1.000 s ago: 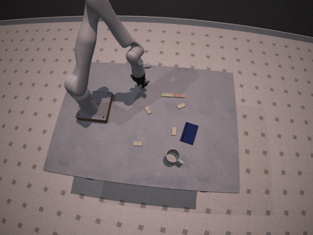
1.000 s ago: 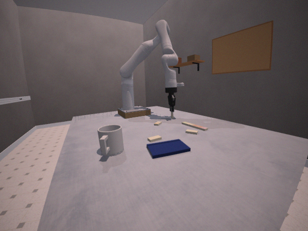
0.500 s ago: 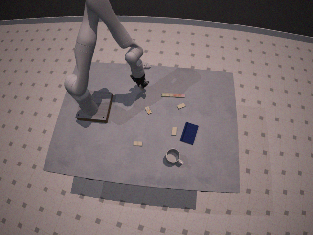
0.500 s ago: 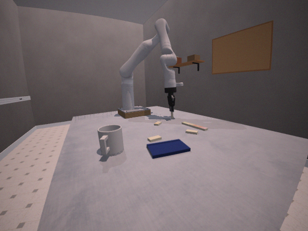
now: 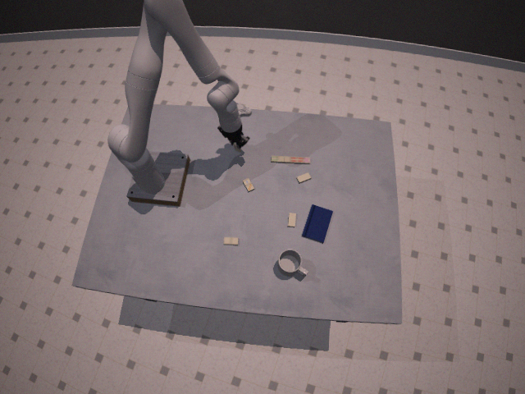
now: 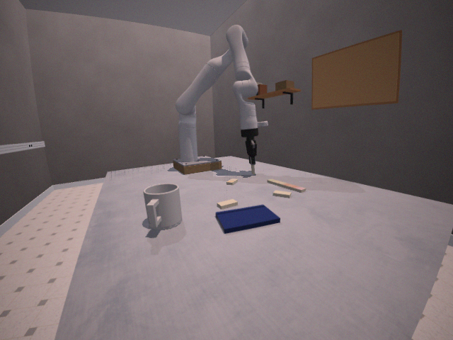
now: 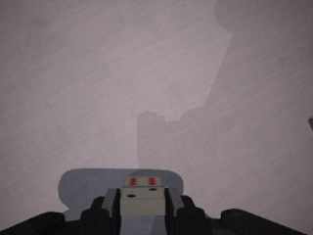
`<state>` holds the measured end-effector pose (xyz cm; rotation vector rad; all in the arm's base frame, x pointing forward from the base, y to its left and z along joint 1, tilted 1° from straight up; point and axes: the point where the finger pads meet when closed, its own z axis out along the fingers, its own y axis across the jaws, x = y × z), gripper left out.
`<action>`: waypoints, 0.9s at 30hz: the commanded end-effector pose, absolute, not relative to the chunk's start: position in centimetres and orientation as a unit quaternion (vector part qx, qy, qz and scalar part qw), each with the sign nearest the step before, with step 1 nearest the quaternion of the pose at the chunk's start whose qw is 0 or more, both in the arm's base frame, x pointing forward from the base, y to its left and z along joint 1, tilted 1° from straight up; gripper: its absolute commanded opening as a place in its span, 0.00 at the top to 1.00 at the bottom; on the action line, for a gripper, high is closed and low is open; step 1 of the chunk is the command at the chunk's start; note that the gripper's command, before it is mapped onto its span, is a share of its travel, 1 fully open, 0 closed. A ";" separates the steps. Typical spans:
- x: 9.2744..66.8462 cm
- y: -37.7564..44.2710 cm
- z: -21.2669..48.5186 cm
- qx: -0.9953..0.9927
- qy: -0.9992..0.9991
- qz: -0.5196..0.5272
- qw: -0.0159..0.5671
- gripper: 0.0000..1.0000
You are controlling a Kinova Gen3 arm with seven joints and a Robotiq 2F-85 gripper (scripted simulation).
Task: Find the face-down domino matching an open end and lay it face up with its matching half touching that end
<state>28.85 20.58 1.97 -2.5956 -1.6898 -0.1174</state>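
My gripper (image 5: 239, 144) (image 6: 252, 163) (image 7: 142, 204) is shut on a cream domino (image 7: 142, 192) (image 6: 252, 168). It holds the domino upright, low over the table's back part, left of the line. The wrist view shows red pips on the domino's far half and black pips on its near half. The line of dominoes (image 5: 290, 159) (image 6: 286, 185) lies face up to the right of the gripper. One loose domino (image 5: 248, 185) (image 6: 231, 180) lies near the line and shows plain cream on top. Three more loose dominoes (image 5: 303, 177) (image 5: 291, 219) (image 5: 230, 240) lie plain side up.
A blue book (image 5: 317, 223) (image 6: 247, 217) lies flat right of centre. A grey mug (image 5: 290, 261) (image 6: 163, 211) stands near the front. The arm's base plate (image 5: 174, 186) sits at the table's left. A wall shelf (image 6: 274, 93) hangs behind the arm.
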 end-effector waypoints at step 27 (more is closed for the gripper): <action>28.7 20.3 2.0 -0.836 -0.544 -0.063 0.037 0.67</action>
